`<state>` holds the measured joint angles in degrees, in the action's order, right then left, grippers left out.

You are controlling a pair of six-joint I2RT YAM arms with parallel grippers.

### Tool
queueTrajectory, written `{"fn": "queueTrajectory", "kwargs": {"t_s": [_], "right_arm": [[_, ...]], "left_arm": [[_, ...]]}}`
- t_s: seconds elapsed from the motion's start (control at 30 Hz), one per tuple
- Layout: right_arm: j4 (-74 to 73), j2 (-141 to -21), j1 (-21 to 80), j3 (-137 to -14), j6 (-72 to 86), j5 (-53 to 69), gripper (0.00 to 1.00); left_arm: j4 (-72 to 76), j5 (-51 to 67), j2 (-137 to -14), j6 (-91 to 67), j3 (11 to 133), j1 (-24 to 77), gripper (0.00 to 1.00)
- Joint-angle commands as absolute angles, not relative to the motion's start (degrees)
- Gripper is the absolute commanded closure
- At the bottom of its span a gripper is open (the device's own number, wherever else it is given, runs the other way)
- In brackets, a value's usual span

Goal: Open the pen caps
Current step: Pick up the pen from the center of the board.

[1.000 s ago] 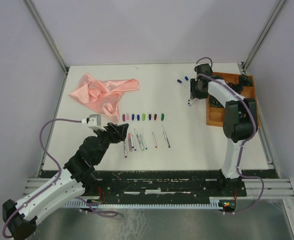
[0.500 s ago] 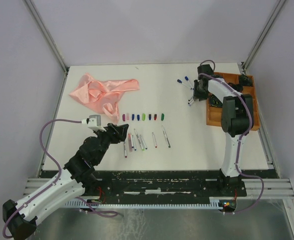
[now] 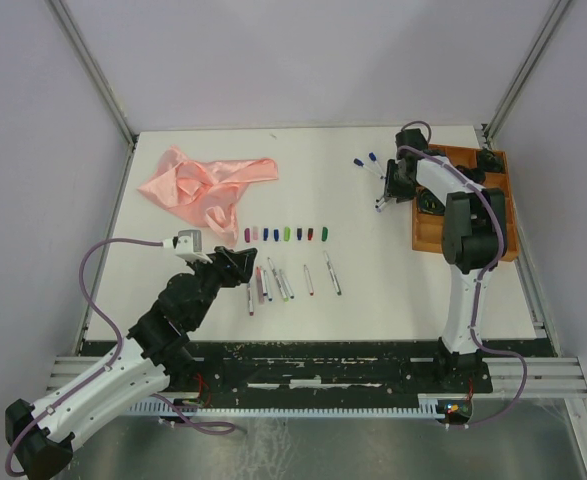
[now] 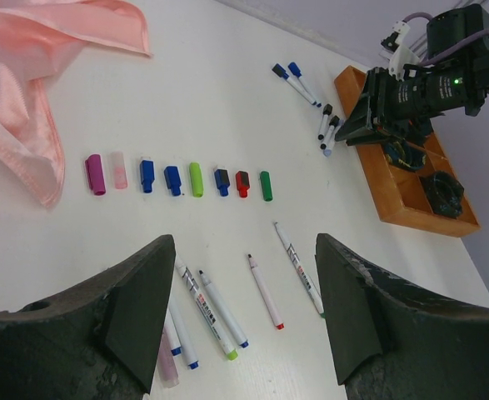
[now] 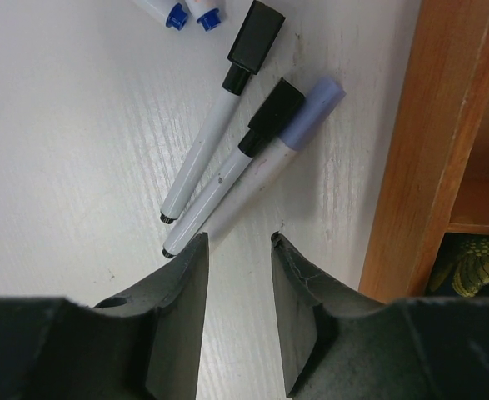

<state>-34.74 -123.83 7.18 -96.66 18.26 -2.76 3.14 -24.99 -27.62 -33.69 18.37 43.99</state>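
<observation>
Several pen caps (image 3: 285,234) lie in a row at mid-table, purple to green in the left wrist view (image 4: 196,178). Several uncapped white pens (image 3: 283,282) lie just nearer, under my open, empty left gripper (image 3: 241,266), whose jaws stand wide apart above them (image 4: 244,250). Three capped pens (image 5: 227,167), two with black caps and one lavender, lie beside the tray. My right gripper (image 5: 238,242) hovers low at their lower ends, open with a narrow gap, empty; it also shows in the top view (image 3: 387,190). Two blue-capped pens (image 3: 365,160) lie farther back.
A crumpled pink cloth (image 3: 208,185) lies at the far left, also in the left wrist view (image 4: 27,75). A wooden tray (image 3: 428,238) with dark items stands at the right edge; its wall (image 5: 411,125) is close to my right fingers.
The right arm's wrist has shifted slightly right and toward the front, staying over the capped pens. The left arm, caps and pens have not moved.
</observation>
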Motion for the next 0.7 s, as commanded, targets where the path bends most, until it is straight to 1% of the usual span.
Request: {"fn": "queueTrajectory", "kwargs": {"t_s": [0.0,0.33,0.4,0.47,0.67], "right_arm": [[-34.21,-124.33,6.9,-99.01,20.56,-2.57,0.57],[-34.75,-125.67,6.79,-98.38,19.66,-3.59,0.61],[-34.89,-125.09,6.75,-97.88,19.45,-3.72,0.62],[-34.72,-124.27,6.68,-96.95,19.18,-3.79,0.65],[-34.37,-122.24,6.42,-93.72,18.27,-4.21,0.68]], "left_arm": [[5.32,-26.12,-27.2,-35.22,18.77,43.99,0.25],[4.85,-26.46,-26.63,-35.24,18.63,44.03,0.25],[4.83,-26.42,-26.63,-35.24,18.67,44.03,0.25],[4.81,-26.42,-26.58,-35.24,18.64,44.02,0.25],[4.94,-26.2,-26.61,-35.42,18.45,43.98,0.25]]}}
